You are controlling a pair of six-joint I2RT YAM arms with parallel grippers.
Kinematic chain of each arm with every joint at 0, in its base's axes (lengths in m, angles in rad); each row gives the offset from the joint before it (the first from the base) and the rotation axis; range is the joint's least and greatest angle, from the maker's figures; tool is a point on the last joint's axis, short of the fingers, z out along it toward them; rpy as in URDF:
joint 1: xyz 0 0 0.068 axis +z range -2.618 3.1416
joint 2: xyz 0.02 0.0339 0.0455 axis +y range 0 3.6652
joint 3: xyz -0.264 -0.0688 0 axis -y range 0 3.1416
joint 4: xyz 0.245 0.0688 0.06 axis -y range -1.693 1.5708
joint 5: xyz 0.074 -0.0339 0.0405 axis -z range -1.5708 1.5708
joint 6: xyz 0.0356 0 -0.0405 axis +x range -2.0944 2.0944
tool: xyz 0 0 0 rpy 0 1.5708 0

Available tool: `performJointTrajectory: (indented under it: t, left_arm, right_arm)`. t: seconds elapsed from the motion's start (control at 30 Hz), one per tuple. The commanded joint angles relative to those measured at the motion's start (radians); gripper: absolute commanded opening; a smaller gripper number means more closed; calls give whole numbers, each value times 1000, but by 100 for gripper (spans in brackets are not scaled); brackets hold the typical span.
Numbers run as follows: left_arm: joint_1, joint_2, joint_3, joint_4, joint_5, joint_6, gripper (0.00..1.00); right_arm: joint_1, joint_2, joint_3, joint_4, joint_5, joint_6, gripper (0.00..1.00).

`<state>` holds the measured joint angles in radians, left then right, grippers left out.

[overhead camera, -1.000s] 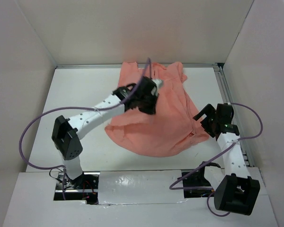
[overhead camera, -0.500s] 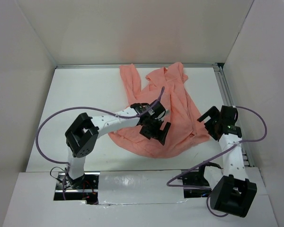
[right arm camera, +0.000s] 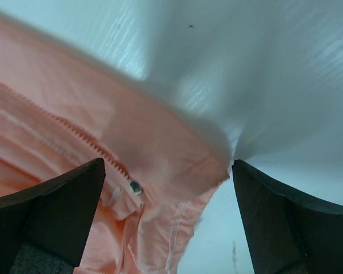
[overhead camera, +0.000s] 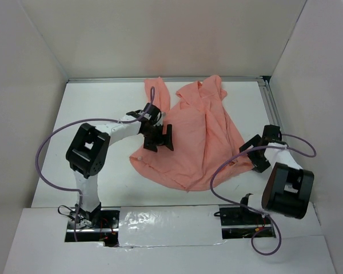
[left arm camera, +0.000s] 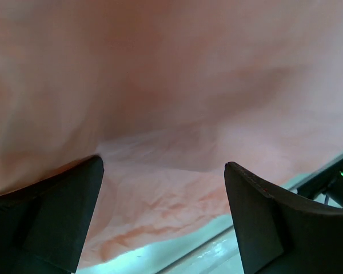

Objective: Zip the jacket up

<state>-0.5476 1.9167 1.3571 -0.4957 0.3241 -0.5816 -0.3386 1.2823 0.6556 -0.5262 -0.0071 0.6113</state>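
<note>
Wrinkles run all through the jacket (overhead camera: 197, 134), a salmon-pink heap lying flat on the white tabletop (overhead camera: 91, 114). It sits right of centre, its top reaching the far edge and its rounded lower hem turned toward the arm bases. Long folds run down its middle, and a narrow strip (overhead camera: 158, 97) of the same fabric, perhaps a sleeve, trails along its left side.

On my right wrist feed I see the zipper (right arm camera: 74, 128), a line of teeth running diagonally along a fabric edge. A small metal piece (right arm camera: 135, 186) sits at its lower end, just beside a hemmed corner that rests on the tabletop. I cannot tell whether that piece is the slider.

My left gripper (overhead camera: 159, 141) hangs over the jacket's left edge, fingers spread wide and clasping nothing. Its own camera shows only pink cloth below and a sliver of tabletop at the bottom.

My right gripper (overhead camera: 254, 154) sits at the jacket's right edge, near that hemmed corner, and it is released too. The zipper end shows between the fingers without being pinched. Its arm is folded back tightly near the metal rail (overhead camera: 271, 114) on the right.

Plain white walls (overhead camera: 160, 40) close in the workspace.
</note>
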Motion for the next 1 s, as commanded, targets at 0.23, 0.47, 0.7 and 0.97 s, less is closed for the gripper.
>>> performJointTrajectory:
  t: [0.23, 0.47, 0.7, 0.97]
  left_arm:
    - [150, -15, -161, 79, 72, 9, 99]
    - [255, -96, -269, 92, 76, -7, 99]
    - [249, -221, -328, 97, 104, -34, 99]
    - [178, -292, -313, 75, 122, -38, 99]
  right_arm:
    - [84, 109, 101, 94, 42, 15, 12]
    - [133, -70, 333, -79, 211, -15, 0]
    - [408, -273, 342, -109, -71, -200, 0]
    - [753, -244, 116, -84, -65, -96, 6]
